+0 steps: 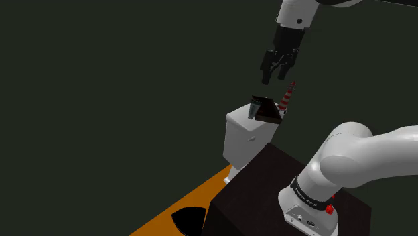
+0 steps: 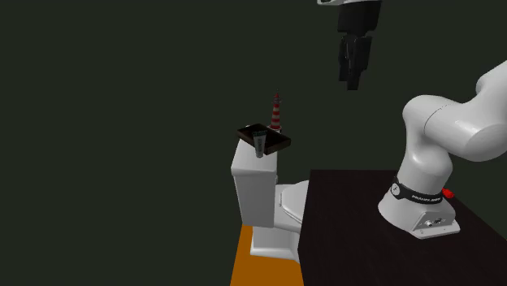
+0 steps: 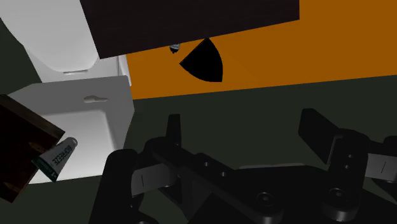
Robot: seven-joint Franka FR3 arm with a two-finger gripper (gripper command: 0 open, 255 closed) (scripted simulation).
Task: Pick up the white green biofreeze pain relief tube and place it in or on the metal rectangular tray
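Note:
A dark rectangular tray (image 1: 270, 111) (image 2: 266, 136) (image 3: 19, 149) rests on top of a white toilet tank (image 1: 246, 139) (image 2: 253, 185) (image 3: 95, 130). The white and green tube (image 1: 256, 107) (image 2: 260, 146) (image 3: 56, 159) lies at the tray's edge, on the tank's top. My black gripper (image 1: 276, 71) (image 2: 354, 75) (image 3: 245, 130) hangs well above and off to the side of the tray. It is open, with nothing between its fingers.
A red and white striped cone (image 1: 289, 96) (image 2: 276, 112) stands behind the tray on the tank. The toilet bowl (image 2: 291, 203) meets the dark stand (image 1: 261, 194) (image 2: 366, 236). The floor (image 1: 181, 204) (image 3: 286, 44) is orange with a black wedge-shaped area (image 3: 203, 60). The walls are dark.

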